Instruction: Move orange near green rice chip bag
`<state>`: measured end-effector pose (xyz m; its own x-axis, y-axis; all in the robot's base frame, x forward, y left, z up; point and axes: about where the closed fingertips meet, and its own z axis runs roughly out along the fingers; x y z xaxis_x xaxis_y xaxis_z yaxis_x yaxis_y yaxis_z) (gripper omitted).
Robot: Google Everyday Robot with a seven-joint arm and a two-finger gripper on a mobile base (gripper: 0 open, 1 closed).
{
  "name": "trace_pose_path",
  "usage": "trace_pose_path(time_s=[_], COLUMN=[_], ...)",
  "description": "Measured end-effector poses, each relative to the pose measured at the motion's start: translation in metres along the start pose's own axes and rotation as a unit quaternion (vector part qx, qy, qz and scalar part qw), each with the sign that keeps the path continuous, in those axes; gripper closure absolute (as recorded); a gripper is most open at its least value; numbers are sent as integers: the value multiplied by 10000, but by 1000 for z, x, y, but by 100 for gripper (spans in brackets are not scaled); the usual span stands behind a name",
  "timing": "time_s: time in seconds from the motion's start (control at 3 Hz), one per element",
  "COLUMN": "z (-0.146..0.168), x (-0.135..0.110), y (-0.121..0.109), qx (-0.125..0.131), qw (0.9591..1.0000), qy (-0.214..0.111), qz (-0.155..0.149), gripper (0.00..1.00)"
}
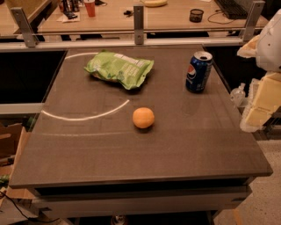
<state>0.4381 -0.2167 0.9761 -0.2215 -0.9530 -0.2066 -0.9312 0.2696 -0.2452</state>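
The dark grey table [131, 154] filled most of the view. Its matte top carried 2 pale curved lines: 1 long arc [88, 116] across the left half and a shorter one [79, 55] by the far left corner. Behind it, past a metal rail [138, 19] with 3 uprights, ran a light wooden desk [175, 17].

The green rice chip bag [119, 69] lay flat on the far part of the table, left of the middle. It was crinkled, with a white patch on its upper face, and its long side ran roughly left to right.

The gripper [261, 103] (pale yellow and white, partly cut off by the frame) hung at the right edge of the view, by the table's right side. It was well apart from the bag and the fruit and touched neither. It was open.

A blue Pepsi can [198, 71] stood upright on the far right part of the table, well apart from the bag.

The orange [143, 117] sat alone near the centre of the table, nearer the camera than the bag and clearly apart from it. It was just right of the long arc's end and to the near left of the can.

On the desk stood 1 red cup [90, 8] and 1 small black cup [196, 15].
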Motion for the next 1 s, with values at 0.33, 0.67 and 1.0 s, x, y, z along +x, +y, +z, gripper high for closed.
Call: trace_pose_path(time_s=[0.33, 0.67, 1.0], z=[0, 3, 28], x=[0, 1, 11], y=[0, -1, 14], qx=[1, 173, 307], qw=[10000, 9994, 9939], qy=[0, -293, -1051], qz=[0, 90, 151], gripper=[0, 0, 0])
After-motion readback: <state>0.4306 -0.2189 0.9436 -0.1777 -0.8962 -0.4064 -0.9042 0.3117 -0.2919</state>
